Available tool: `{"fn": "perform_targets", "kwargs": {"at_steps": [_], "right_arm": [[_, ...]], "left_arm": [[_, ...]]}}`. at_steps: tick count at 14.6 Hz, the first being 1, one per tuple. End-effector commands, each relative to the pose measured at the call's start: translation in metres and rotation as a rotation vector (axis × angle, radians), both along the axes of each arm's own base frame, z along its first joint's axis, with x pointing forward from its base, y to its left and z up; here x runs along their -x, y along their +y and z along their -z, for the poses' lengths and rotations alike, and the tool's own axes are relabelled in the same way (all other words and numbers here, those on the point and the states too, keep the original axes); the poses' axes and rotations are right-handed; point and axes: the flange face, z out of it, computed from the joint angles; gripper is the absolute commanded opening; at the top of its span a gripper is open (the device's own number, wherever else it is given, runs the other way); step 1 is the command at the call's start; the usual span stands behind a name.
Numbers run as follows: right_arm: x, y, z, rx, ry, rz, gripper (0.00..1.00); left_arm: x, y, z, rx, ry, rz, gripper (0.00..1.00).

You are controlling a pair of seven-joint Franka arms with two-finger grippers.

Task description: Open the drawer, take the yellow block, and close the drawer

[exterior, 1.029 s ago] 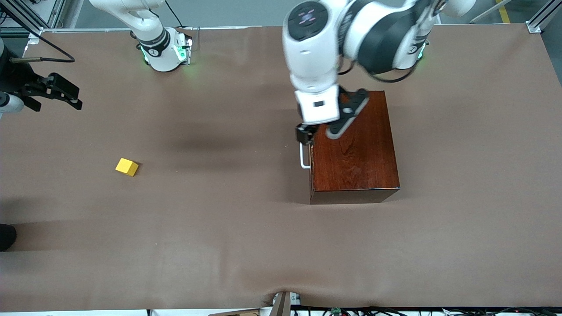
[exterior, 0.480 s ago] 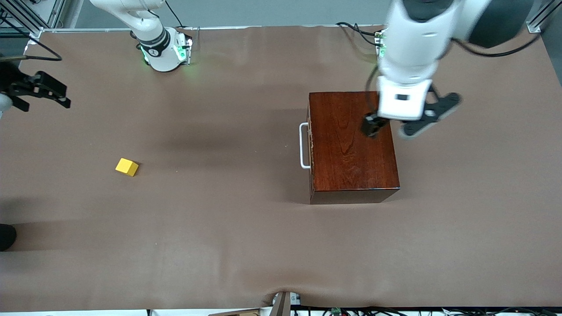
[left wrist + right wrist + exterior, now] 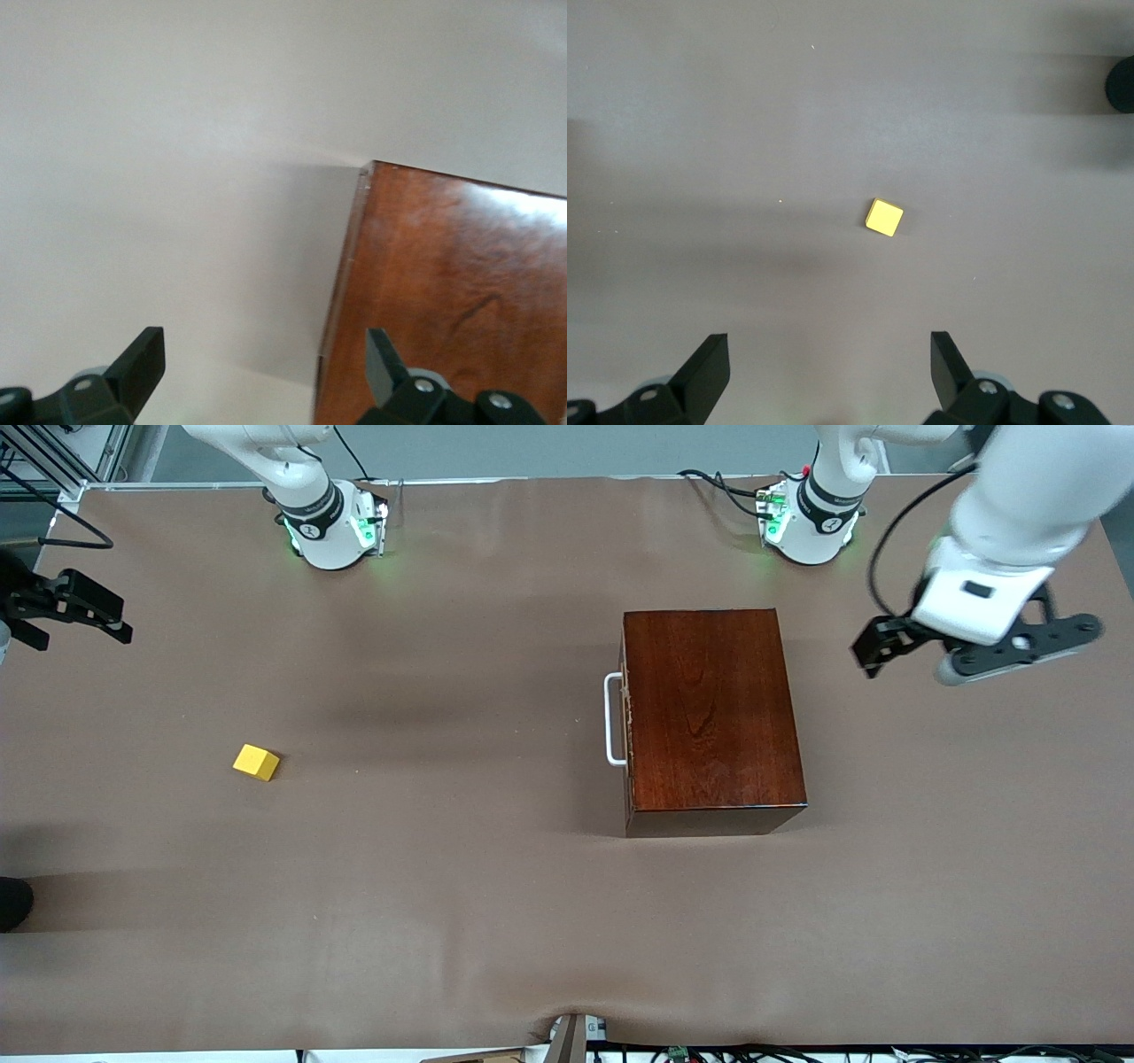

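Observation:
The drawer of the dark reddish-brown wooden box is shut, its white handle facing the right arm's end of the table. The yellow block lies on the table toward the right arm's end. My left gripper is open and empty in the air over the table beside the box, toward the left arm's end; in the left wrist view the gripper shows a corner of the box. My right gripper is open and empty over the right arm's end of the table. The right wrist view has this gripper above the yellow block.
The table is covered with brown paper. A dark round object sits at the table's edge at the right arm's end and shows in the right wrist view. The arm bases stand along the edge farthest from the front camera.
My left gripper has left the drawer handle, swung over the box top and out toward the left arm's end. My right gripper has drifted slightly toward the table's edge. The drawer stays shut.

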Motion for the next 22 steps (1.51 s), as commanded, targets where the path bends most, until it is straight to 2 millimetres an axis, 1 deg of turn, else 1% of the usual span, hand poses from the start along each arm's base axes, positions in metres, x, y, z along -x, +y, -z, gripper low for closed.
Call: {"fn": "perform_targets", "kwargs": {"at_steps": [1,2,3,5,6,7,9,10,11,12,13,14,15,17,19,21,22], "right_arm": [[0.009,0.001,-0.002,-0.010,-0.004,-0.005,1.00],[0.009,0.000,-0.002,-0.010,-0.004,-0.003,1.00],[0.009,0.001,-0.002,-0.010,-0.004,-0.005,1.00],[0.009,0.000,-0.002,-0.010,-0.004,-0.003,1.00],[0.009,0.001,-0.002,-0.010,-0.003,-0.003,1.00],[0.009,-0.001,-0.002,-0.011,-0.003,0.000,1.00],[0.009,0.000,-0.002,-0.010,-0.004,-0.002,1.00],[0.009,0.000,-0.003,-0.010,-0.006,0.000,1.00],[0.008,0.000,-0.001,-0.010,-0.003,0.000,1.00],[0.009,0.000,-0.001,-0.010,-0.001,0.001,1.00],[0.009,0.000,-0.002,-0.010,-0.001,0.001,1.00],[0.009,-0.001,-0.001,-0.011,0.001,0.003,1.00],[0.009,-0.001,-0.001,-0.011,0.001,0.003,1.00],[0.009,-0.001,-0.001,-0.011,0.001,0.001,1.00],[0.009,-0.001,-0.002,-0.011,-0.001,0.001,1.00],[0.009,0.000,-0.001,-0.011,0.001,0.000,1.00],[0.009,-0.001,-0.002,-0.011,-0.001,0.001,1.00]], "left_arm": [[-0.002,0.036,-0.009,0.023,-0.002,0.082,1.00],[-0.005,0.049,-0.010,0.040,0.004,0.088,1.00],[-0.006,0.057,-0.015,0.069,0.000,0.093,1.00],[-0.008,0.060,-0.021,0.099,-0.006,0.107,1.00],[-0.009,0.072,-0.020,0.097,0.000,0.112,1.00],[-0.010,0.079,-0.020,0.095,0.003,0.133,1.00],[-0.010,0.089,-0.018,0.096,0.006,0.161,1.00],[-0.009,0.088,-0.018,0.096,0.008,0.165,1.00],[-0.006,0.080,-0.014,0.095,0.019,0.178,1.00],[0.002,0.075,-0.016,0.093,0.017,0.188,1.00],[0.005,0.076,-0.012,0.094,0.024,0.186,1.00],[0.008,0.074,-0.013,0.095,0.023,0.189,1.00],[0.010,0.065,-0.009,0.096,0.035,0.204,1.00],[0.014,0.058,-0.012,0.090,0.028,0.216,1.00],[0.015,0.057,-0.016,0.088,0.025,0.219,1.00],[0.012,0.058,-0.014,0.091,0.030,0.237,1.00],[0.010,0.059,-0.019,0.090,0.021,0.253,1.00]]}}
